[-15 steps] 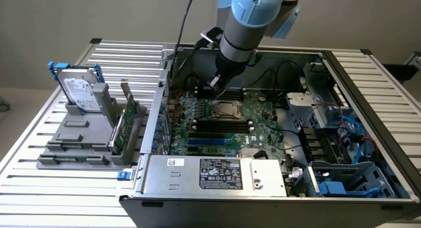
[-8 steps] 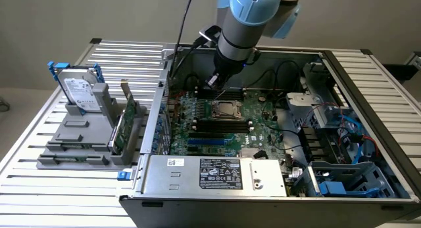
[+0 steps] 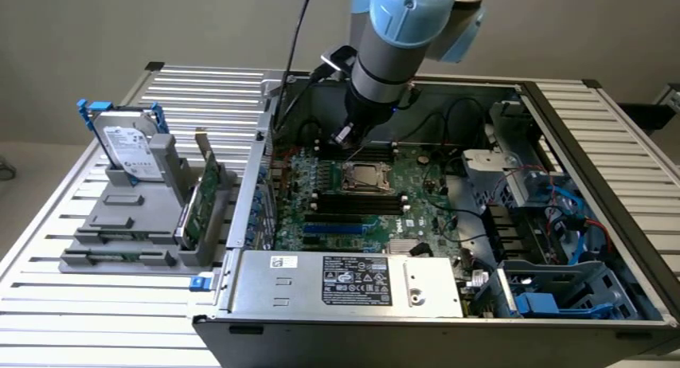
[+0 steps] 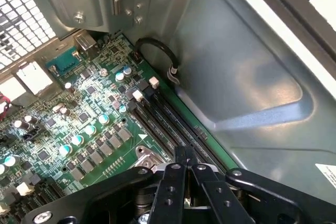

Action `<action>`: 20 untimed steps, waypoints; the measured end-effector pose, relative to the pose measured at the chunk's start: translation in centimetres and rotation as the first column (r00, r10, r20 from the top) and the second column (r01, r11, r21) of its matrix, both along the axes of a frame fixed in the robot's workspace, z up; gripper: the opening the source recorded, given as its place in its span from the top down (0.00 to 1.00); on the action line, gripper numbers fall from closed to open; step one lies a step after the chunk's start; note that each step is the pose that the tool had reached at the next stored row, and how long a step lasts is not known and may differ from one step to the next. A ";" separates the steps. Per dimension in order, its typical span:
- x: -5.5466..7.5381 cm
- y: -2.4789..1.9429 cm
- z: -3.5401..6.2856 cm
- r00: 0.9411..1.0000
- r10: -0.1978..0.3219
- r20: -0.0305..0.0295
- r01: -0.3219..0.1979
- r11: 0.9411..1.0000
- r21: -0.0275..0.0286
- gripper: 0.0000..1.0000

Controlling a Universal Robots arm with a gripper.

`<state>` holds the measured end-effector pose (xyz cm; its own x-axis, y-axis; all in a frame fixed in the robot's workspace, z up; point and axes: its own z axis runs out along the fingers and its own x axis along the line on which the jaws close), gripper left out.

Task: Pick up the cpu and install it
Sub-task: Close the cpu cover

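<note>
Slatted metal table (image 3: 53, 320) bears, at left, a grey rack (image 3: 127, 225) propping a hard drive (image 3: 130, 149). At centre, inside the open computer case (image 3: 247, 185), the gripper (image 3: 343, 137) hovers with fingers (image 4: 172, 190) pressed together, empty, just above the memory slots beside the cpu (image 3: 365, 177) lying in the motherboard socket.

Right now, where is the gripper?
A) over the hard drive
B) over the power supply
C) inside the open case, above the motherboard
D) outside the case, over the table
C: the gripper hangs inside the case over the motherboard, well away from the hard drive.
</note>
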<state>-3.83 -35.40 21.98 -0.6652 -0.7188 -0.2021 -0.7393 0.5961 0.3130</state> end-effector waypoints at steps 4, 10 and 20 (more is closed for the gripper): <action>0.0 -0.08 -0.26 1.000 0.000 0.005 0.000 1.000 0.000 0.89; 0.2 -0.29 -0.43 1.000 0.000 0.006 0.000 1.000 0.000 0.89; 0.9 -0.61 -0.87 1.000 0.000 0.011 0.000 1.000 0.000 0.89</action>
<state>-2.95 -36.01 21.11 -0.6631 -0.7188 -0.2090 -0.7425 0.5963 0.3052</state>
